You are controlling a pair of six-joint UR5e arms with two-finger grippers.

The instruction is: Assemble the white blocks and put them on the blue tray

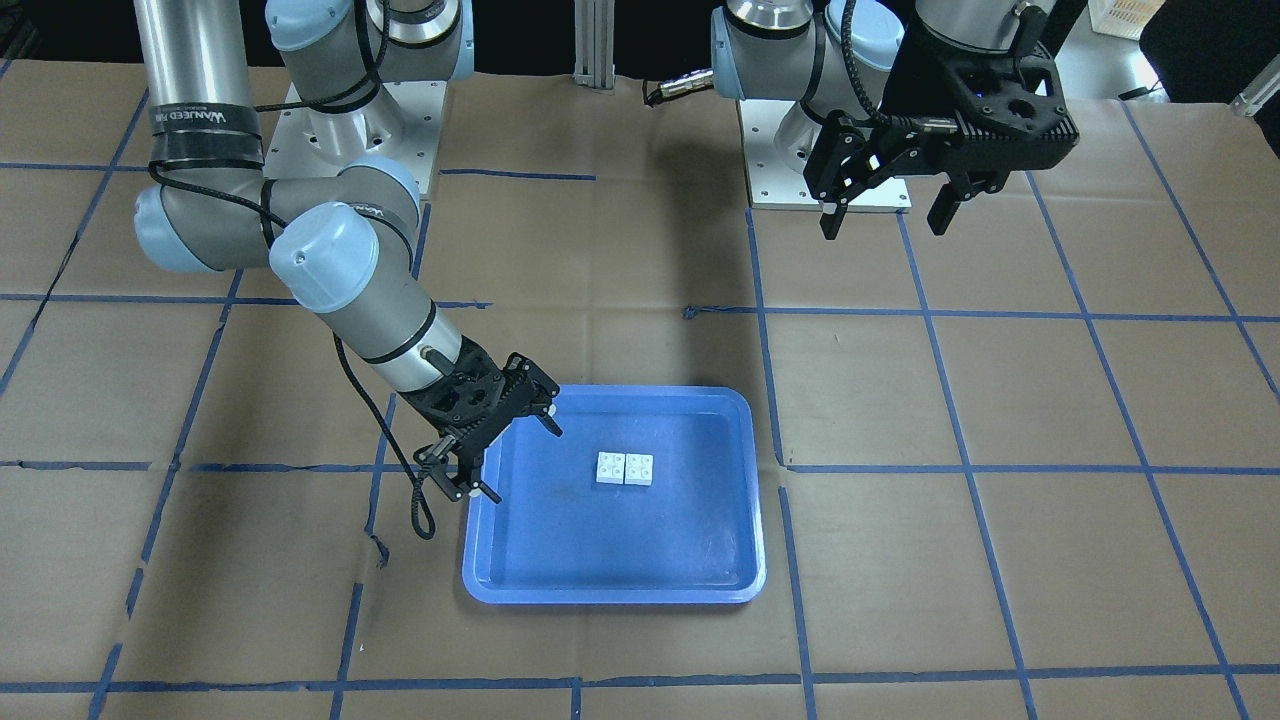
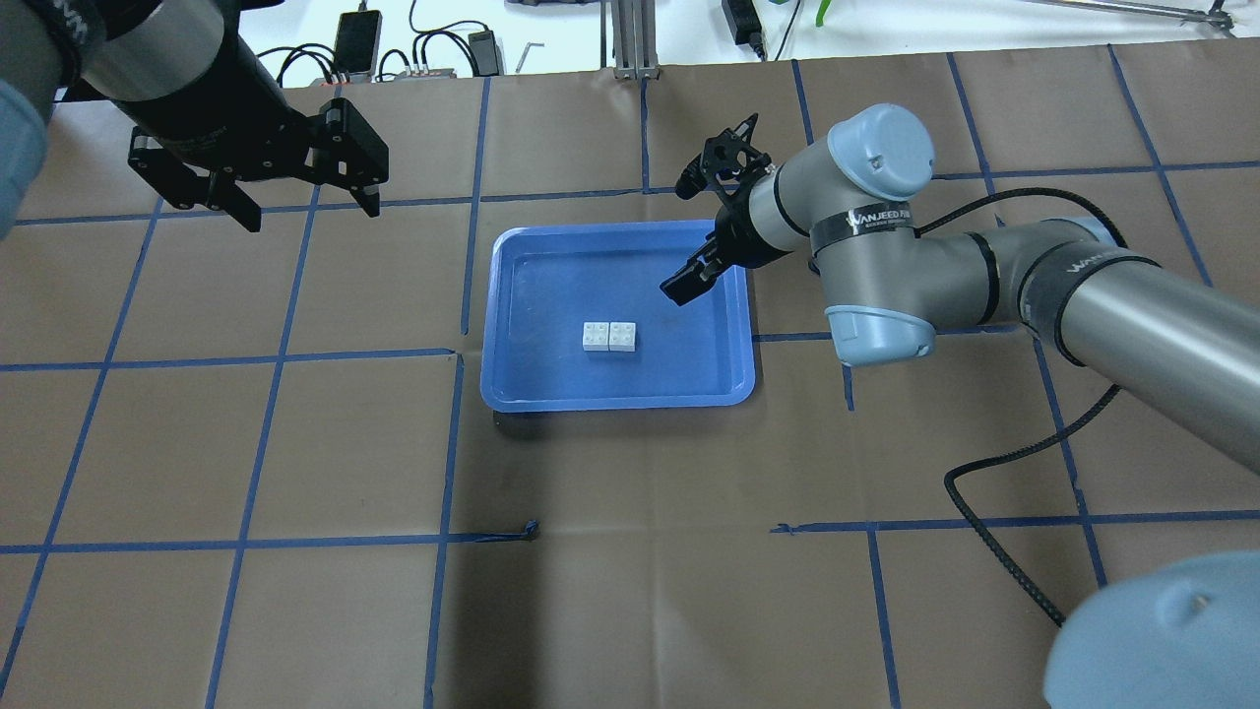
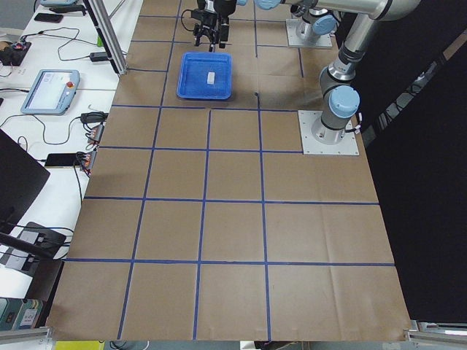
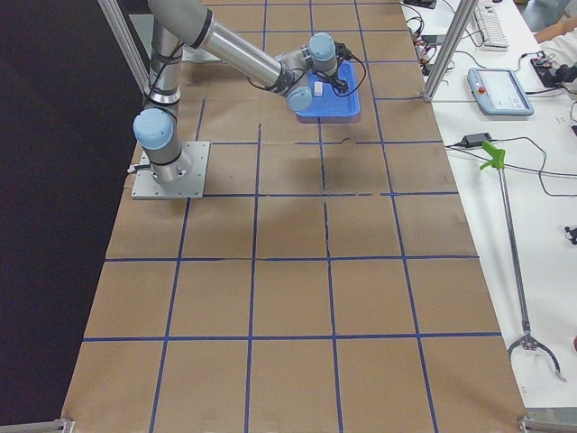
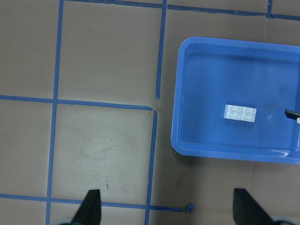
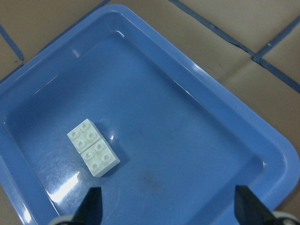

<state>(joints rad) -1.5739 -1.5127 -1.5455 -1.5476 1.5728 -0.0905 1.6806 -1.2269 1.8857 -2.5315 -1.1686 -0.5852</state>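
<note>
The two white blocks (image 1: 625, 468) sit joined side by side, studs up, near the middle of the blue tray (image 1: 610, 595). They also show in the overhead view (image 2: 609, 336) on the tray (image 2: 615, 399), in the left wrist view (image 5: 240, 113) and in the right wrist view (image 6: 93, 147). My right gripper (image 1: 520, 460) is open and empty, tilted over the tray's edge on the robot's right, apart from the blocks (image 2: 682, 236). My left gripper (image 1: 885, 228) is open and empty, held high over the bare table well to the tray's other side (image 2: 310, 215).
Brown paper with a blue tape grid (image 2: 256, 443) covers the table. The arms' base plates (image 1: 830, 180) stand on the robot's side. A black cable (image 2: 994, 532) hangs from the right arm. A side table with devices (image 3: 47, 91) runs along the far edge.
</note>
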